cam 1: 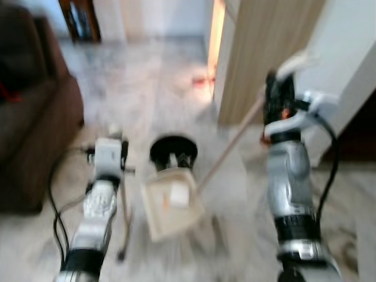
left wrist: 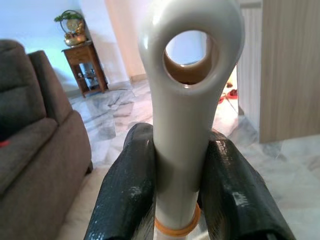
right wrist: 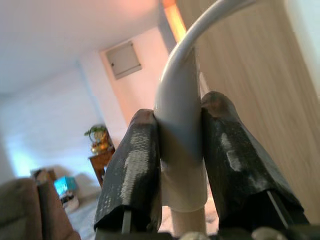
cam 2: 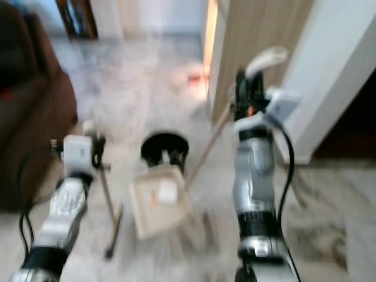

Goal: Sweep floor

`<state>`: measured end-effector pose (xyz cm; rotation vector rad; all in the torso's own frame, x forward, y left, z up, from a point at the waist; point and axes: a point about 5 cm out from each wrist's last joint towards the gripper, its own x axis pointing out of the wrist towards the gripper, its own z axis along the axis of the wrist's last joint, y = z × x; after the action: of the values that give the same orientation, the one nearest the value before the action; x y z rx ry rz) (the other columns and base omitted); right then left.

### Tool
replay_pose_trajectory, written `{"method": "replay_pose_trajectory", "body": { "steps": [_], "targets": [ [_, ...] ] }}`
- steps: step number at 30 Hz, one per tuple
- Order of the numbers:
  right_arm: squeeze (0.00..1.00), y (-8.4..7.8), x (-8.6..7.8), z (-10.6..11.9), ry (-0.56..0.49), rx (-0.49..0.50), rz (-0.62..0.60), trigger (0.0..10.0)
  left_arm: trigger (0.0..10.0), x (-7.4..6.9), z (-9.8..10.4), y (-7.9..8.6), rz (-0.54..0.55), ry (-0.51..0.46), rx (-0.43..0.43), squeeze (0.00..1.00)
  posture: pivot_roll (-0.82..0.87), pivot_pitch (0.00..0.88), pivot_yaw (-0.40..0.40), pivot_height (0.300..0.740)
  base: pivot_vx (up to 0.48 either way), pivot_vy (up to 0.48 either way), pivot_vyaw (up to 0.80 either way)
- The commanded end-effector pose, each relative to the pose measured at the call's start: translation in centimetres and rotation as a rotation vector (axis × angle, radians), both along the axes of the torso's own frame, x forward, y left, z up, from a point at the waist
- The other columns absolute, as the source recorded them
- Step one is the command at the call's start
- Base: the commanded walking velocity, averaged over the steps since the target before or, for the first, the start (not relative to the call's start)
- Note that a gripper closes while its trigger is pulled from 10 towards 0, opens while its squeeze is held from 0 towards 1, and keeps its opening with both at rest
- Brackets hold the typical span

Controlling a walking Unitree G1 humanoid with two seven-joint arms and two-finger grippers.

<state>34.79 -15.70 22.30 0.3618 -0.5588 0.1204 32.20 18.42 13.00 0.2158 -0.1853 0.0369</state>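
Marble floor (cam 1: 147,94), pale and veined, blurred in both eye views, so take fine debris as unreadable. Your left claw (left wrist: 182,200) is clamped on the grey looped handle (left wrist: 187,90) of the broom; its thin stick runs down beside the cream dustpan (cam 1: 170,202), which is held up off the floor in front of you, mouth toward the brush, presumably so swept dirt lands inside. One small pale scrap (cam 1: 178,195) lies in the pan. Your right claw (right wrist: 182,165) is closed around the white curved grip (right wrist: 182,100) at the top of the dustpan stick (cam 1: 232,144); the stick slants down toward your left to the pan. Held this way, one arm steadies the pan while the other can draw the bristles toward it. Count: one broom, one dustpan, two claws, both occupied. A brown sofa (cam 1: 35,117) stands to your left, a wooden door panel (cam 1: 258,53) ahead right, a small side table (left wrist: 87,62) further off
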Motion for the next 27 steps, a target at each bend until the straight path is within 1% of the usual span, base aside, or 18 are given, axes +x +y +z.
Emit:
{"method": "replay_pose_trajectory", "body": {
  "steps": [1,9,18,27],
  "targets": [
    [0.0,-0.28,-0.26,1.85,-0.072,0.036,-0.008,10.0,10.0,0.32,1.16,-0.78,-0.025,-0.051,0.0,0.0,0.07,0.0,0.038,0.74,0.33,0.0,0.0],
    [0.0,-0.06,-0.24,2.44,-0.086,0.033,-0.001,10.0,10.0,0.46,1.32,-0.69,-0.025,-0.053,0.002,0.0,0.08,0.018,0.043,0.74,0.33,0.0,0.0],
    [0.0,0.09,-0.44,2.0,-0.071,0.039,0.004,10.0,10.0,0.42,1.5,-0.72,-0.029,-0.058,0.001,0.0,0.08,0.032,0.049,0.74,0.331,0.0,0.0],
    [0.0,0.14,-0.47,1.78,-0.062,0.043,0.009,10.0,10.0,0.37,1.47,-0.78,-0.034,-0.059,-0.003,0.0,0.08,0.019,0.051,0.74,0.334,0.0,0.0]
  ]
}}
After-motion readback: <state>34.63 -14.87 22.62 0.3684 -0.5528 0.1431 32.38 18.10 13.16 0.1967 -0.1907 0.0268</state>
